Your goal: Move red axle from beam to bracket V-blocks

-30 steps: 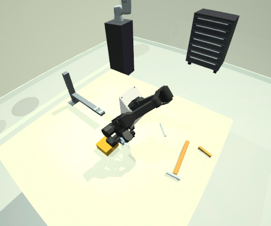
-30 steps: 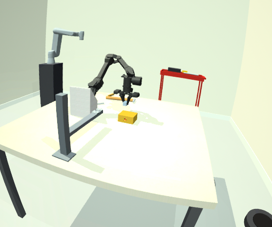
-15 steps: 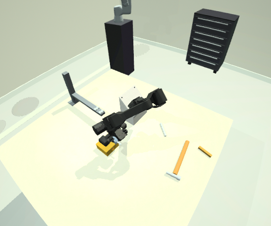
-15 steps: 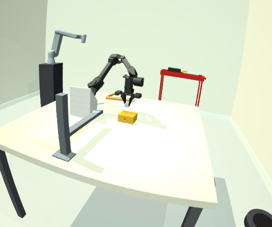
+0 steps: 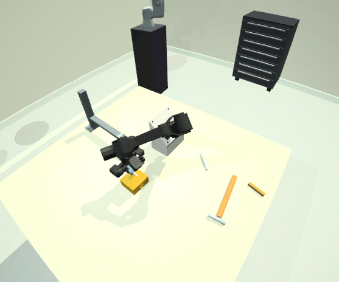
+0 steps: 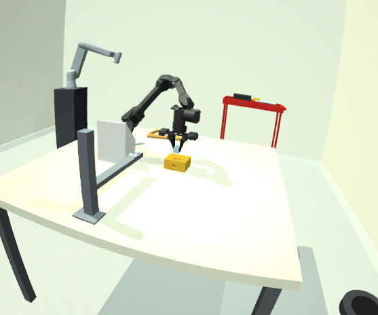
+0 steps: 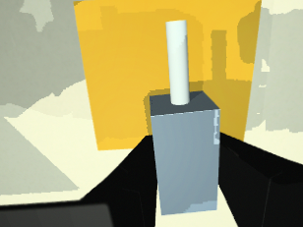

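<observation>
My claw [image 5: 129, 169] [image 6: 177, 149] [image 7: 179, 141] is plain black; the block-shaped body with a round pin [image 5: 131, 170] [image 6: 176, 149] [image 7: 185, 163] is blue-grey, its pin white. The rectangular beam block [image 5: 134, 181] [image 6: 177, 162] [image 7: 133, 73] is yellow, showing red within its round hole.
</observation>
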